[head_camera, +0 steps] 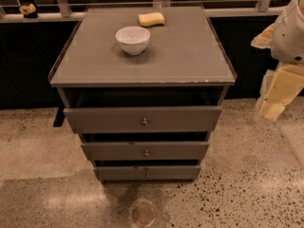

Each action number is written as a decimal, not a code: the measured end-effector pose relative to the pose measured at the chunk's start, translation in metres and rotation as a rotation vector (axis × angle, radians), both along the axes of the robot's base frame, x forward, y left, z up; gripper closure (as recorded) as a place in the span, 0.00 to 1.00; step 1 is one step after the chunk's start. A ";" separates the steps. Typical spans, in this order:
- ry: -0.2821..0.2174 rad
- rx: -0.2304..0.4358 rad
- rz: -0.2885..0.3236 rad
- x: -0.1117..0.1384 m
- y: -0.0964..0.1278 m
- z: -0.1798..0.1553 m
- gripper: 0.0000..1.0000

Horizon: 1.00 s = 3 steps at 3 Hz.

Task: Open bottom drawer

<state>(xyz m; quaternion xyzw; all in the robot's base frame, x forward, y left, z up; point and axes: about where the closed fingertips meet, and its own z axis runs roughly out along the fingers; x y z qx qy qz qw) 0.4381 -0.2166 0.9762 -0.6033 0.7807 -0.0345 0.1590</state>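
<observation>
Hanging well rt of bottom drawer (147, 173), tool (271, 110); drawer's inside hidden.

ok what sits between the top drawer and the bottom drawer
The middle drawer, seen in the camera view between the top drawer and the bottom drawer. The gripper hangs near the picture's right edge, away from all three.

— Where's the bottom drawer (118, 173)?
— It's the lowest of three fronts under the worktop's front edge. It's grey-brown and narrow, with a small brass knob (147, 174) at its centre and a dark gap along its top.
— And the gripper (271, 109)?
— Beyond the worktop's right edge, well apart from the drawer.
</observation>
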 end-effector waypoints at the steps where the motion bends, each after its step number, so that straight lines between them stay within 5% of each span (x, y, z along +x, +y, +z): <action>1: -0.009 0.002 -0.004 -0.001 0.001 -0.001 0.00; 3: 0.024 0.013 -0.055 -0.018 0.019 -0.084 0.00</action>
